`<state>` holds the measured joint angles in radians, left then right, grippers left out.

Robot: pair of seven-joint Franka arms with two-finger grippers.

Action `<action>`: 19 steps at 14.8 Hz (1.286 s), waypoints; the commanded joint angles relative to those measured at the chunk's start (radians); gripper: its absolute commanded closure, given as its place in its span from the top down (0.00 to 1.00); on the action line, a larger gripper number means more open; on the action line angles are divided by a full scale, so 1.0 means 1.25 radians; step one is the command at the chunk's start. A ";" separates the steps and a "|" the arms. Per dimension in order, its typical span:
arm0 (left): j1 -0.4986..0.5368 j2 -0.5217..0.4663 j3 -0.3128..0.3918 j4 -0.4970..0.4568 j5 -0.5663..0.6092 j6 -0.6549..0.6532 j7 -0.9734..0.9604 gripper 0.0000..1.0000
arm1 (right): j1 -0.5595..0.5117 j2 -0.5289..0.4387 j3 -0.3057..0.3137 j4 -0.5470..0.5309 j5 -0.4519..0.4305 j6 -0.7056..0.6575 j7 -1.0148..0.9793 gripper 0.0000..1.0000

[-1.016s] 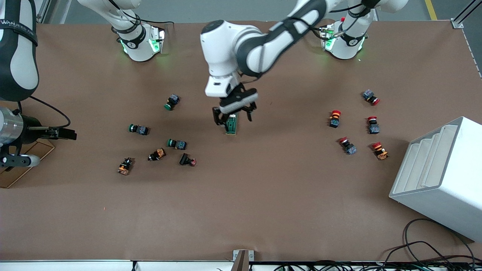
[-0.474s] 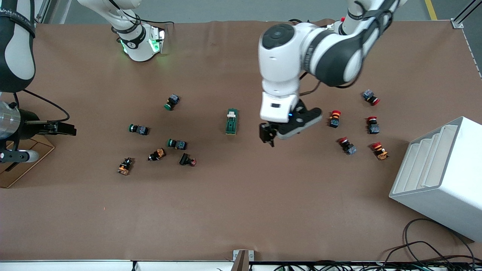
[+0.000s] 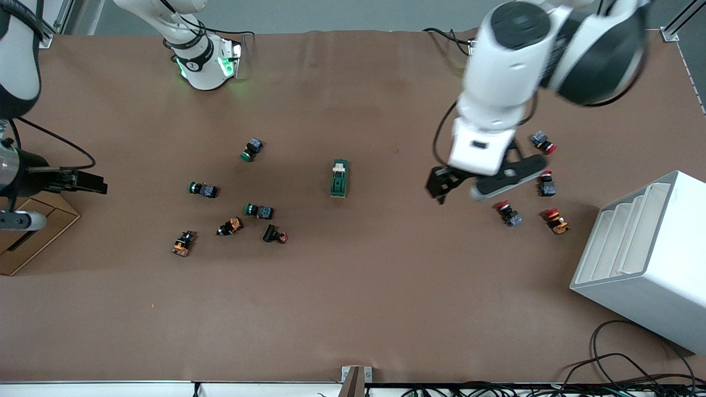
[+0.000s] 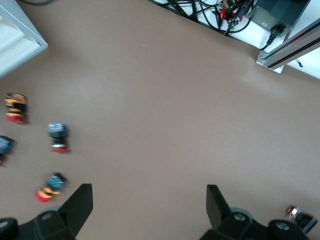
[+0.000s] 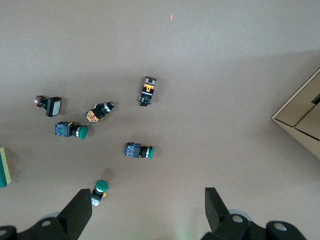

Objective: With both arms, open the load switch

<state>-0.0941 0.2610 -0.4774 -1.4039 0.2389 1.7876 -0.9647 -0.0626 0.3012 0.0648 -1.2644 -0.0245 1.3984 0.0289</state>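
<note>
Left tool [image 3: 485, 190] open over red buttons; right tool [image 5: 145, 220] open; load switch [image 3: 339, 178] untouched.

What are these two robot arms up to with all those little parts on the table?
Neither arm holds anything. The small dark green load switch with a white lever lies alone mid-table. The left gripper, fingers open, hovers over the red-capped push buttons toward the left arm's end. The right gripper, also open, waits above the table's edge at the right arm's end, with the green-capped push buttons between it and the switch.

Dark green load switch [image 3: 339, 178] with white lever lies on brown table [image 3: 353, 309].
</note>
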 commanded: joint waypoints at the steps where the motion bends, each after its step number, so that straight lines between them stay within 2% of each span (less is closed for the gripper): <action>1: 0.018 -0.093 0.081 -0.023 -0.112 -0.053 0.177 1.00 | -0.003 -0.091 -0.005 -0.118 0.015 0.036 -0.001 1.00; 5: 0.024 -0.176 0.215 -0.024 -0.219 -0.166 0.421 1.00 | 0.041 -0.167 -0.064 -0.207 0.015 0.063 -0.001 1.00; 10: 0.041 -0.234 0.298 -0.044 -0.229 -0.289 0.583 1.00 | 0.039 -0.230 -0.064 -0.252 0.021 0.056 -0.001 1.00; 19: 0.083 -0.347 0.313 -0.149 -0.214 -0.289 0.709 1.00 | 0.039 -0.340 -0.071 -0.255 0.022 0.008 -0.001 1.00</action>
<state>-0.0163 -0.1182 -0.0874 -1.5309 -0.0308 1.4086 -0.1208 -0.0239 -0.0702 -0.0082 -1.5388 -0.0145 1.3963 0.0286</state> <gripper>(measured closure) 0.000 0.000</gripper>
